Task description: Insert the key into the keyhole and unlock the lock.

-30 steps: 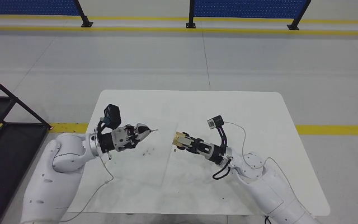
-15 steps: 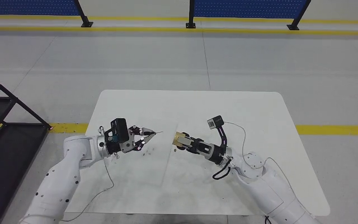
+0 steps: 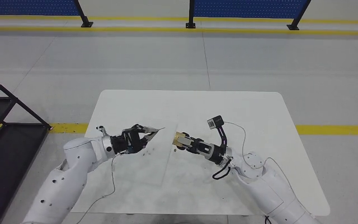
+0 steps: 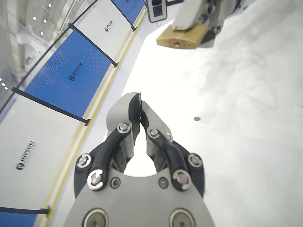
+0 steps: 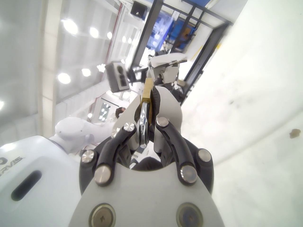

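Centre frame: your left gripper [image 4: 140, 102] pinches the thin metal key [image 3: 157, 130], tip aimed at the blocky brass lock [image 4: 181, 39], clamped just apart in your right gripper [image 5: 151, 94], over the white table [image 3: 251, 112].

White table [image 3: 257, 106], small brown scrap [image 4: 197, 118] lying on it

Bright overhead ceiling lamps [image 5: 64, 77]; table [image 4: 248, 166] glare-washed
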Controlling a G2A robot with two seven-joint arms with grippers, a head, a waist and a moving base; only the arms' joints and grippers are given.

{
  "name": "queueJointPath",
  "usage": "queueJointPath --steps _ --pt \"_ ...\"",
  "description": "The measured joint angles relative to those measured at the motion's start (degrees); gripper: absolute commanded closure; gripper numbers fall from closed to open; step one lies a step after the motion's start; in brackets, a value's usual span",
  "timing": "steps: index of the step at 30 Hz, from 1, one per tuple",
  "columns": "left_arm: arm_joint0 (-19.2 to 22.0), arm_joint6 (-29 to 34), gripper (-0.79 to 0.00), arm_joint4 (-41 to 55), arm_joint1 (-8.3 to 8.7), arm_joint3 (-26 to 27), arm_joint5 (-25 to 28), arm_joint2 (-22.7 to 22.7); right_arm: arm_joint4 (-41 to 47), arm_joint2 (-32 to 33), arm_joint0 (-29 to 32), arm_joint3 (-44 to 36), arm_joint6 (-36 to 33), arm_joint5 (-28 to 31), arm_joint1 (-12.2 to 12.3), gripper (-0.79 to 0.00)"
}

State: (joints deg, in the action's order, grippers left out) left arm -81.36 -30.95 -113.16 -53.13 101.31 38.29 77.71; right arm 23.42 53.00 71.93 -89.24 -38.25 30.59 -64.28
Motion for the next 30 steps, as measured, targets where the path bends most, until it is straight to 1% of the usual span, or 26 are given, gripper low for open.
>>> queueJointPath --steps 2,4,7,9,13,15,18,20,30 --pt "-0.15 -3.99 0.0 -7.13 0.36 -1.01 -5.08 -0.61 0.0 0.0 0.0 0.0 0.0 0.0 0.0 0.0" --pt "0.16 -8.8 0.0 -15.23 0.82 -2.51 -11.36 -1.35 0.0 0.0 0.0 0.0 0.0 0.0 0.0 0.0" --pt "0.98 -15.1 0.0 -24.09 1.28 -4.77 -19.74 -1.8 0.0 0.0 0.0 0.0 0.0 0.0 0.0 0.0" --pt "1.41 -17.76 0.0 -29.61 1.56 -5.83 -25.37 -1.98 0.0 0.0 0.0 0.0 0.0 0.0 0.0 0.0" --pt "2.26 -19.2 0.0 -36.87 1.85 -6.7 -32.66 -2.17 0.0 0.0 0.0 0.0 0.0 0.0 0.0 0.0" --pt "2.64 -18.19 0.0 -39.61 1.89 -6.6 -35.06 -2.52 0.0 0.0 0.0 0.0 0.0 0.0 0.0 0.0" --pt "3.21 -20.57 0.0 -39.71 1.88 -6.82 -37.0 -3.06 0.0 0.0 0.0 0.0 0.0 0.0 0.0 0.0" --pt "3.39 -21.54 0.0 -38.37 1.84 -7.16 -37.16 -3.19 0.0 0.0 0.0 0.0 0.0 0.0 0.0 0.0" --pt "3.31 -21.62 0.0 -38.13 1.81 -7.13 -37.04 -3.29 0.0 0.0 0.0 0.0 0.0 0.0 0.0 0.0"
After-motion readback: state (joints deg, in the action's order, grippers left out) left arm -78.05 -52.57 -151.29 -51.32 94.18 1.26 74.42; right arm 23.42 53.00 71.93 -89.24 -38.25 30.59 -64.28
